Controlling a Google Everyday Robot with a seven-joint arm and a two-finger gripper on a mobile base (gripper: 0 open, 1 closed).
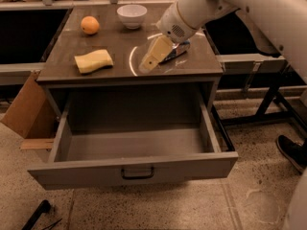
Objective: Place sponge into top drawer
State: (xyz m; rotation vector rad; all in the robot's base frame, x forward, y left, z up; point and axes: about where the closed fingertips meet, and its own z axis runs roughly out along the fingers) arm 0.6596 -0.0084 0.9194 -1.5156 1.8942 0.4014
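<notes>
The sponge [94, 61] lies near the front-left corner of the worktop [115, 42]. Below it, the top drawer [134, 169] stands open. The claw [147, 65] hovers near the front edge, apart from the sponge; whether it is spread cannot be told.

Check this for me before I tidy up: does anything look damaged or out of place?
The can on the countertop looks intact and lies on its side, partly hidden behind the pincer, which hovers right of the sponge. The drawer stands open, empty.
</notes>
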